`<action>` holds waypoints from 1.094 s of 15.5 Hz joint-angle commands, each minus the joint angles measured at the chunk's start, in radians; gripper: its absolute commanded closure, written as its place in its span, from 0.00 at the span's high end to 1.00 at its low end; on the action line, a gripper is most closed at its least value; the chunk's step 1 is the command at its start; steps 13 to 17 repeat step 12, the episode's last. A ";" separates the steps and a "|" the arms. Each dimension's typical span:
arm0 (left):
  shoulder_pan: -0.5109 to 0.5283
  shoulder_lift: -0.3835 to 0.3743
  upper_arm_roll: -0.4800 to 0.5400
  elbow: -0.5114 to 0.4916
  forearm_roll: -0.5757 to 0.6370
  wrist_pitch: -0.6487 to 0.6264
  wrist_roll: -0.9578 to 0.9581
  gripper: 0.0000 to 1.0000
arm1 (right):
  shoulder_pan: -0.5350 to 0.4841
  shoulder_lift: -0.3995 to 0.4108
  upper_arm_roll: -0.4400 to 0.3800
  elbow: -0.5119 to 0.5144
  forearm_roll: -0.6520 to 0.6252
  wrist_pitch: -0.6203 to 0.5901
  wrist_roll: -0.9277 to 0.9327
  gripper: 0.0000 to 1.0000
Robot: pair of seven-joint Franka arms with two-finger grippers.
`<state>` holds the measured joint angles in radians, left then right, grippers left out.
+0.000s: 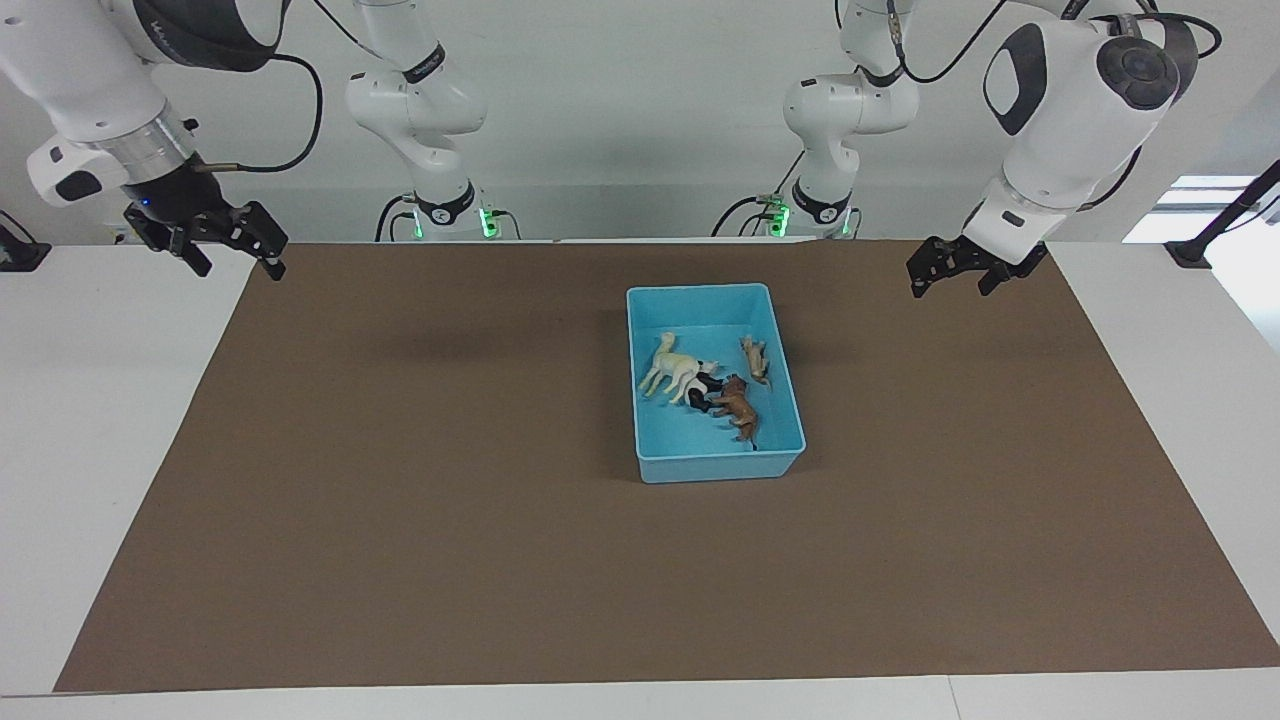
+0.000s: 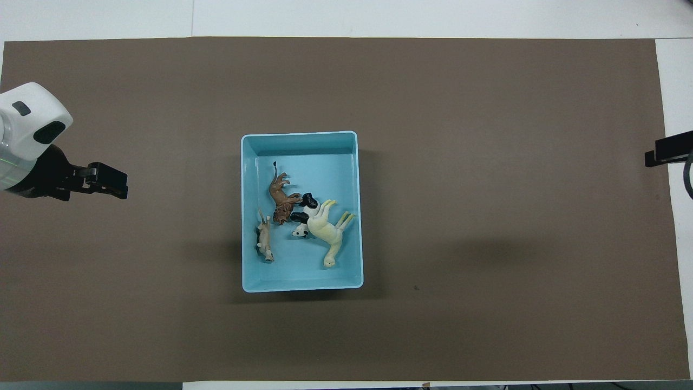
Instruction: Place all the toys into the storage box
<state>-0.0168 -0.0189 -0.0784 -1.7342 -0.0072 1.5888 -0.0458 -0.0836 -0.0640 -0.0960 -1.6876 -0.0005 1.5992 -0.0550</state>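
Observation:
The light-blue storage box [image 1: 700,291] stands on the brown mat, also in the overhead view [image 2: 300,134]. All four toys lie in it: the cream llama [image 1: 672,372] [image 2: 325,230], the panda [image 1: 703,388] [image 2: 299,218], the brown lion [image 1: 735,405] [image 2: 280,197] and the orange-tan tiger [image 1: 755,360] [image 2: 264,241]. My right gripper [image 1: 238,265] is open and empty, raised over the mat's edge at the right arm's end; only its tip [image 2: 668,151] shows from overhead. My left gripper [image 1: 950,285] [image 2: 108,181] is open and empty over the mat toward the left arm's end.
The brown mat [image 1: 400,500] covers most of the white table [image 1: 100,400]. No toy lies on the mat outside the box.

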 commanded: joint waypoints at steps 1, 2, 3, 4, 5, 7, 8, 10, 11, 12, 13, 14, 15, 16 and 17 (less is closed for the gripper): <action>0.009 -0.009 -0.001 0.005 -0.013 -0.020 0.006 1.00 | -0.018 -0.020 0.022 -0.040 -0.027 0.056 -0.017 1.00; 0.009 -0.009 -0.001 0.005 -0.013 -0.020 0.006 1.00 | -0.019 -0.010 0.024 -0.012 -0.027 0.053 -0.017 1.00; 0.009 -0.009 -0.001 0.005 -0.013 -0.020 0.006 1.00 | -0.025 0.007 0.024 0.023 -0.036 0.027 -0.019 1.00; 0.009 -0.009 -0.001 0.005 -0.013 -0.020 0.006 1.00 | -0.031 0.013 0.025 0.040 -0.042 -0.005 -0.020 1.00; 0.009 -0.009 -0.001 0.005 -0.013 -0.020 0.006 1.00 | -0.034 0.013 0.031 0.039 -0.042 -0.010 -0.020 1.00; 0.009 -0.009 -0.001 0.005 -0.013 -0.020 0.006 1.00 | -0.042 0.012 0.032 0.036 -0.043 -0.013 -0.025 1.00; 0.009 -0.009 -0.001 0.005 -0.013 -0.020 0.006 1.00 | -0.044 0.010 0.032 0.036 -0.042 -0.016 -0.025 1.00; 0.009 -0.007 -0.001 0.005 -0.013 -0.020 0.006 1.00 | -0.035 0.007 0.032 0.037 -0.041 -0.019 -0.025 1.00; 0.009 -0.007 -0.001 0.005 -0.013 -0.020 0.006 1.00 | -0.033 0.009 0.032 0.037 -0.041 -0.019 -0.023 1.00; 0.009 -0.009 -0.001 0.005 -0.013 -0.020 0.006 1.00 | -0.031 0.007 0.032 0.037 -0.041 -0.019 -0.023 1.00; 0.009 -0.009 -0.001 0.005 -0.013 -0.020 0.006 1.00 | -0.031 0.007 0.032 0.037 -0.041 -0.019 -0.023 1.00; 0.009 -0.009 -0.001 0.005 -0.013 -0.020 0.006 1.00 | -0.031 0.007 0.032 0.037 -0.041 -0.019 -0.023 1.00; 0.009 -0.009 -0.001 0.005 -0.013 -0.020 0.006 1.00 | -0.031 0.007 0.032 0.037 -0.041 -0.019 -0.023 1.00; 0.009 -0.009 -0.001 0.005 -0.013 -0.020 0.006 1.00 | -0.031 0.007 0.032 0.037 -0.041 -0.019 -0.023 1.00; 0.009 -0.009 -0.001 0.005 -0.013 -0.020 0.006 1.00 | -0.031 0.007 0.032 0.037 -0.041 -0.019 -0.023 1.00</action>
